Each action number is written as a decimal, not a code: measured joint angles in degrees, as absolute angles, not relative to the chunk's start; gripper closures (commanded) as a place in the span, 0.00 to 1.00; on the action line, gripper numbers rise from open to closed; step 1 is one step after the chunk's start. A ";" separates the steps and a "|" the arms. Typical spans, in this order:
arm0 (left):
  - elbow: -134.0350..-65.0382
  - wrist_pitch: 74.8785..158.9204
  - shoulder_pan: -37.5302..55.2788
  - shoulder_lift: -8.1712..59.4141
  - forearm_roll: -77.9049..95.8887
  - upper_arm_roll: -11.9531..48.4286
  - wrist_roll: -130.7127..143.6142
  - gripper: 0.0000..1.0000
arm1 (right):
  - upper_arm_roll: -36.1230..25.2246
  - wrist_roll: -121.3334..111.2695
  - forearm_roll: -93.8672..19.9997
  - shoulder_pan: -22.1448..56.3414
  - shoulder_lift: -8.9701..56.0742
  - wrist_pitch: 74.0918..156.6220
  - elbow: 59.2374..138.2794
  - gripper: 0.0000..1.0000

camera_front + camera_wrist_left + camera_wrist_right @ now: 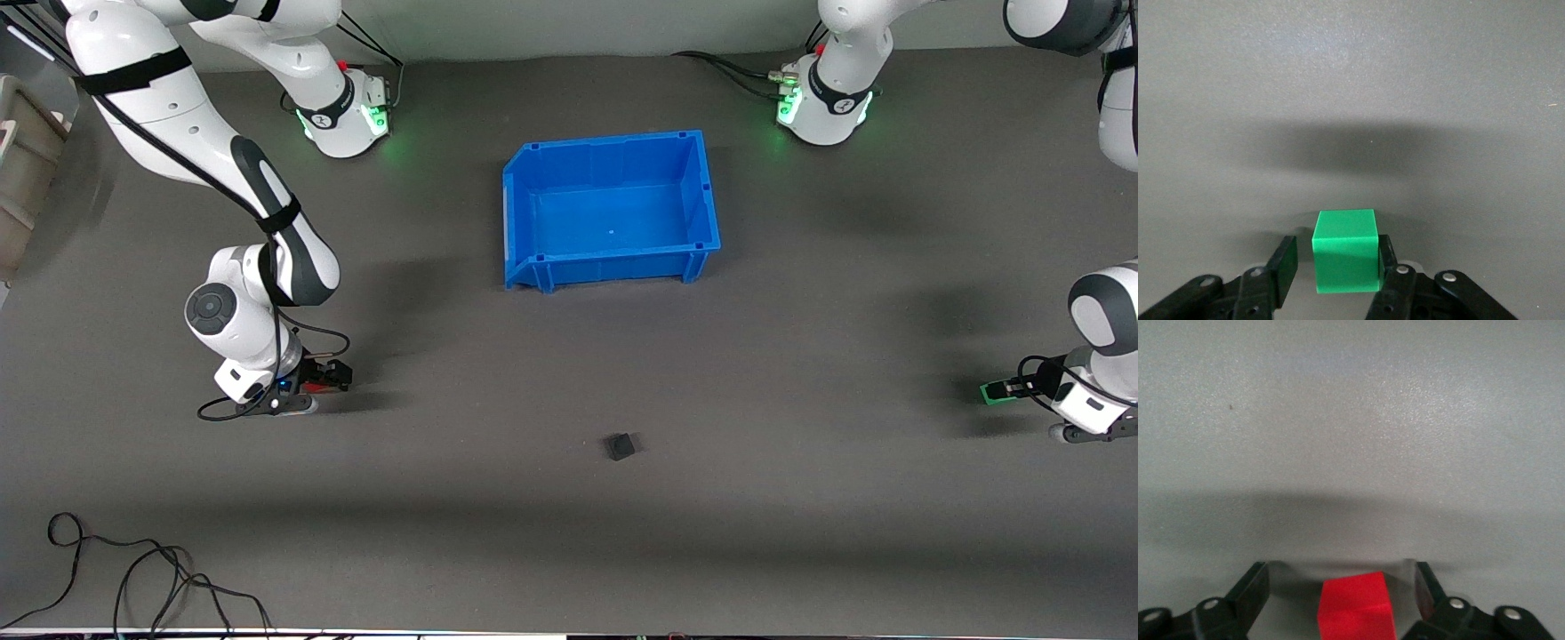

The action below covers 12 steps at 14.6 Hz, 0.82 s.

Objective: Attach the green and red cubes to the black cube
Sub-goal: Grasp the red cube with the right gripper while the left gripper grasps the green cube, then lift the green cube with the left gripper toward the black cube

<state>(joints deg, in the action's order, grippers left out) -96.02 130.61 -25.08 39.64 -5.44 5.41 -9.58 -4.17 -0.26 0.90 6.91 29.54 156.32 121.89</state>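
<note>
Black cube (621, 445) sits alone on the grey mat (569, 373), nearer the front camera than the blue bin (610, 210) and roughly midway between the 2 arms' ends of the table. Green cube (1345, 251) lies between the fingers (1283, 264) of the left gripper (1337, 265) at the left arm's end of the table; 1 finger touches a cube face, the other stands slightly off the opposite face, so the jaws are narrowly open around it and not clamped. Red cube (1355, 607) lies between the fingers (1250, 591) of the right gripper (1341, 597) at the right arm's end; gaps show on both sides, so those jaws are wide around it. Both grippers are low at the mat, well apart from the black cube. Bin interior shows only blue floor. Loose cable (133, 569) lies at the mat edge closest to the front camera.
</note>
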 measured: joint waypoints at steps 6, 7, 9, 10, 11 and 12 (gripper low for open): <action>-95.23 130.51 -24.91 39.83 -5.46 5.63 -10.10 1.00 | -4.15 -0.26 0.90 6.84 29.30 156.33 121.68 1.00; -94.60 129.82 -24.83 39.82 -5.46 5.67 -10.10 1.00 | -4.15 -0.26 0.89 6.83 29.25 156.33 121.62 1.00; -92.58 125.89 -24.74 39.75 -5.17 5.96 -9.77 1.00 | -4.17 -0.20 0.88 6.72 29.25 156.32 121.50 1.00; -91.34 123.18 -24.53 39.55 -4.22 6.13 -8.04 1.00 | -4.20 -0.16 0.82 6.56 29.25 156.22 121.50 1.00; -90.06 120.36 -24.07 39.25 -2.79 6.23 -4.39 1.00 | -4.23 -0.15 0.73 6.23 29.25 155.99 121.47 1.00; -88.78 117.76 -23.35 38.96 -1.67 6.36 0.34 1.00 | -4.27 -0.15 0.44 5.84 29.23 155.40 121.36 1.00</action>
